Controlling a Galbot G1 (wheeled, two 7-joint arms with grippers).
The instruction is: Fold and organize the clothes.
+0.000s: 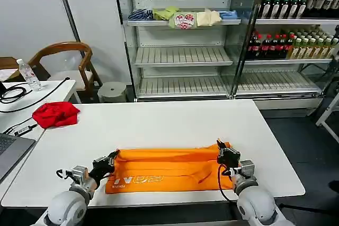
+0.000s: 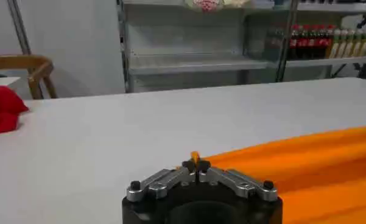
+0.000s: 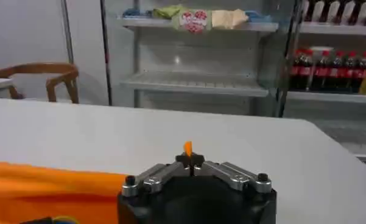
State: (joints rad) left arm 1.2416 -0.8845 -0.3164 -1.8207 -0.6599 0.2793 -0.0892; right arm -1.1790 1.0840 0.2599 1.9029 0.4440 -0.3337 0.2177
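White table up front, orange T-shirt folded into a band along its near edge, long axis side to side. Left gripper and right gripper each pinch one end.

Orange T-shirt folded into a long band, lower centre of frame, on white table. Left gripper pinching its left end, right gripper pinching its right end. Red cloth at left edge, well apart.
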